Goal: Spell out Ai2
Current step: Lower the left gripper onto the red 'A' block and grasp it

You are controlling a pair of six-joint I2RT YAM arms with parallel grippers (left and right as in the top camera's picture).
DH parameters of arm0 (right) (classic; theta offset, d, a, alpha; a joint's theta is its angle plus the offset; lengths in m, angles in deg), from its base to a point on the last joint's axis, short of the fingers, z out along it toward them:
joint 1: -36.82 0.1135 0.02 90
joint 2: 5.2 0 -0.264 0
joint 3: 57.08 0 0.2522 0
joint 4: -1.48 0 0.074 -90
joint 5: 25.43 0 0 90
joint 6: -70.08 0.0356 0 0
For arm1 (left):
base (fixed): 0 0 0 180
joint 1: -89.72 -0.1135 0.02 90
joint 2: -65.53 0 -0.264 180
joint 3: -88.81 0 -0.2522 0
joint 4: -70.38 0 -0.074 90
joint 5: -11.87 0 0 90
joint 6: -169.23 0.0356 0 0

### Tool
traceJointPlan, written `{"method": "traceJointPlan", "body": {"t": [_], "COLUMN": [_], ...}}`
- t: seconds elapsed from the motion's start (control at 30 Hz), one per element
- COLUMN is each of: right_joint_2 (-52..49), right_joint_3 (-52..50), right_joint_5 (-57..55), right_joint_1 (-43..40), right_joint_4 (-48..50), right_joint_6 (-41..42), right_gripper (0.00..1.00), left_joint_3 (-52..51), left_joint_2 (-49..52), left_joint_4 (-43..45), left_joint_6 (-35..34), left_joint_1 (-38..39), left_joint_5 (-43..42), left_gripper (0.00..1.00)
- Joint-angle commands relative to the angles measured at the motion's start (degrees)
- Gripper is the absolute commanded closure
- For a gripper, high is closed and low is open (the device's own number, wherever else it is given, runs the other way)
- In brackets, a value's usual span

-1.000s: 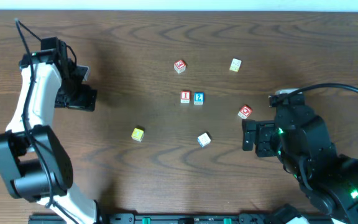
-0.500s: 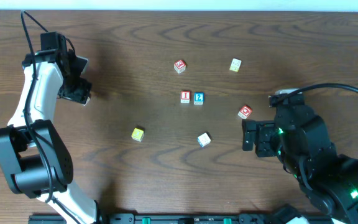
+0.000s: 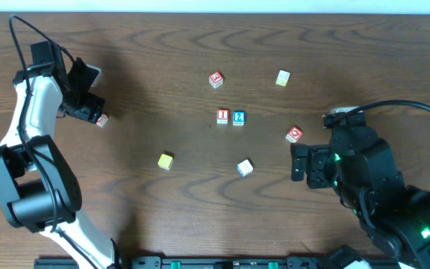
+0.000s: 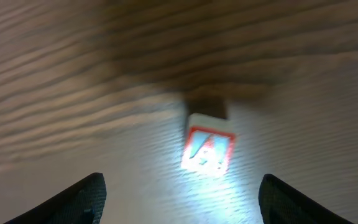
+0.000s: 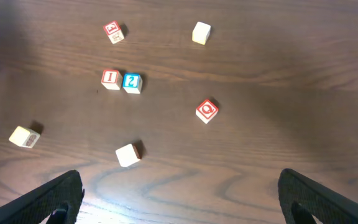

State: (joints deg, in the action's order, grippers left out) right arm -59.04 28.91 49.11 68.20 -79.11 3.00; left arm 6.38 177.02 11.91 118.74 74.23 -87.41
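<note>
Legible only from the left wrist: red A block [image 4: 209,151], loose beneath the released left gripper [image 4: 182,198]; right gripper [image 5: 182,196] spread wide, well to the right of the I block [image 5: 110,79].

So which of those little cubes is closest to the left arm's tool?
The red-bordered A cube, right in front of the left tool; all the others sit far off mid-table.

Worktop [image 3: 163,45]: dark brown, streaked wood grain.
Far left, A block [image 4: 209,151]: pale face, red border.
Centre pair: I block [image 3: 222,116] white on red; 2 block [image 3: 238,117] white on blue.
Right: round-marked block [image 3: 295,134], red.
Near centre: yellow block [image 3: 166,161], cream block [image 3: 245,167].
Left arm [image 3: 30,112]: white, black joints.
</note>
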Motion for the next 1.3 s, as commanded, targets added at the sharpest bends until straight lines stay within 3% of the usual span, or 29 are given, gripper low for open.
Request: {"method": "traceJointPlan", "body": {"t": [0.0, 1.0, 1.27], "right_joint_2": [0.2, 0.2, 0.2], "right_joint_3": [0.0, 0.0, 0.0], "right_joint_5": [-0.8, -0.8, -0.8], "right_joint_1": [-0.2, -0.2, -0.2], "right_joint_4": [-0.1, -0.1, -0.1], "right_joint_6": [-0.7, -0.7, -0.7], "right_gripper": [0.01, 0.01, 0.01], "left_joint_3": [-0.2, -1.4, -1.4], "left_joint_2": [2.3, 6.3, 6.6], "left_joint_4": [0.0, 0.1, 1.7], "left_joint_6": [2.6, 3.0, 3.0], "left_joint_1": [0.1, 0.1, 0.1], "left_joint_5": [-5.1, -5.4, -5.3], "left_gripper": [0.19, 0.2, 0.36]}}
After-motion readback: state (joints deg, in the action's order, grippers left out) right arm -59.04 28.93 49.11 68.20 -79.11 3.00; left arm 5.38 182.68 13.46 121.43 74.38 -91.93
